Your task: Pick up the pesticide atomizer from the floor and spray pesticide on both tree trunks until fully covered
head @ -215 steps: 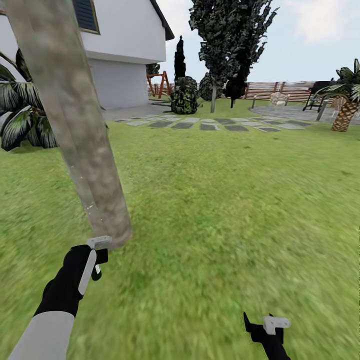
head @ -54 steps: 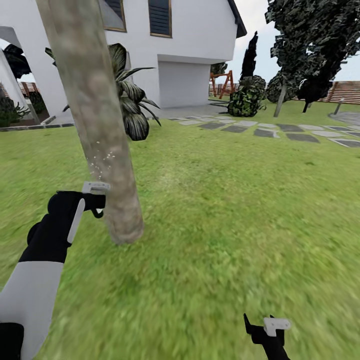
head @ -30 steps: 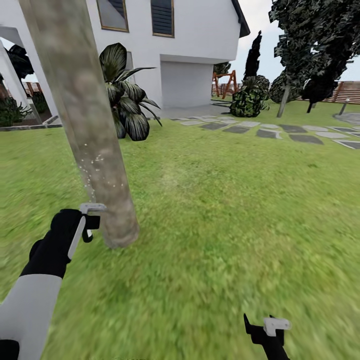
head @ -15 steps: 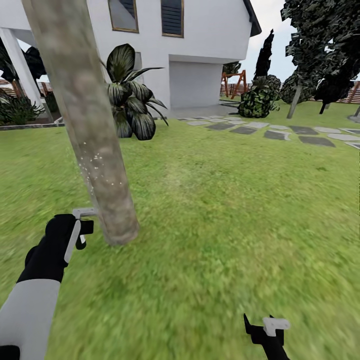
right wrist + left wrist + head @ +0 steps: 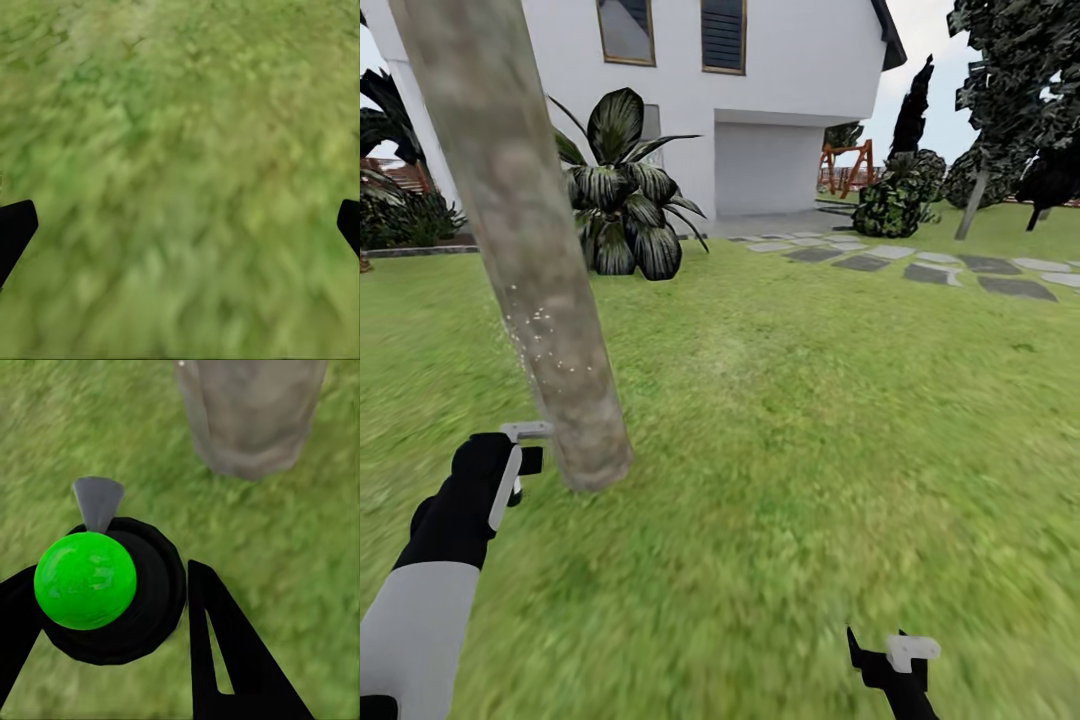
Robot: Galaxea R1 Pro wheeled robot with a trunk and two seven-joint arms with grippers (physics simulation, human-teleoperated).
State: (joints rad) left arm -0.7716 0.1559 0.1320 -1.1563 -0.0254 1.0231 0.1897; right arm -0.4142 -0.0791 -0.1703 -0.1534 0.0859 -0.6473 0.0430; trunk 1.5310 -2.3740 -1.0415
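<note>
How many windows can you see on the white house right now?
2, both high on the house wall in the head view: one window left, a darker one right. The tree trunk may hide more.

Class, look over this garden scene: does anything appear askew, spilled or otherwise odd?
Yes. The thick pale grey-beige tree trunk has small white specks on its bark above the left gripper. Otherwise nothing stands out.

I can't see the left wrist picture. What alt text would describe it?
The left gripper holds a black atomizer with a shiny green ball top, its grey nozzle pointing toward the base of a thick, pale mottled tree trunk. Blurry green grass lies beneath.
</note>
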